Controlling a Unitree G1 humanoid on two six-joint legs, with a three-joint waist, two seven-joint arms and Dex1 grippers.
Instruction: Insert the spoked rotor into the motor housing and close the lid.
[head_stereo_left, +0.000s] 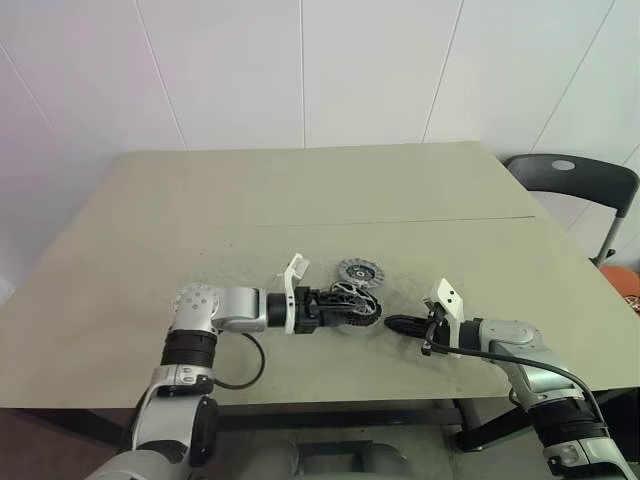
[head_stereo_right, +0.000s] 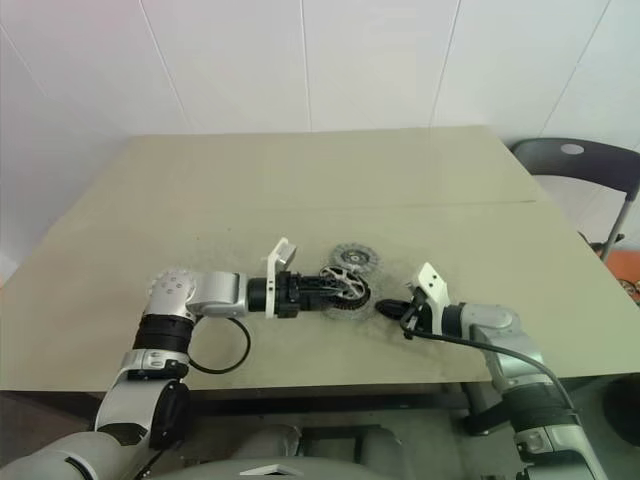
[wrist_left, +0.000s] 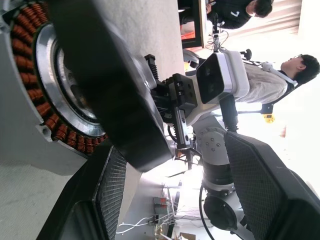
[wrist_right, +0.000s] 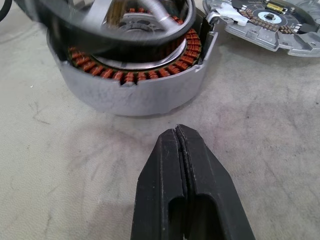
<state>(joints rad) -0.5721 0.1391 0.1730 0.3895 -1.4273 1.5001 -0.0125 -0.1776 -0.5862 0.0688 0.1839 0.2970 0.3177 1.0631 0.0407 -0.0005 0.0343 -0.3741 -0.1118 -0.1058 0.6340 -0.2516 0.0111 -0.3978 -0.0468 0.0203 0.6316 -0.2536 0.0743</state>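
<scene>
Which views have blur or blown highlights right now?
Right wrist view: spoked rotor is smeared, while motor housing and shut right hand are sharp. Left wrist view: background behind the seated person is washed out, near rotor edge soft. Head views: even light, faint shadows on the table.

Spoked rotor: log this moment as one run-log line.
left claw: holds spoked rotor over motor housing | right claw: shut, empty, beside housing | lid: on table | rotor not seated

Matt cast-metal motor housing w/ glossy copper windings
</scene>
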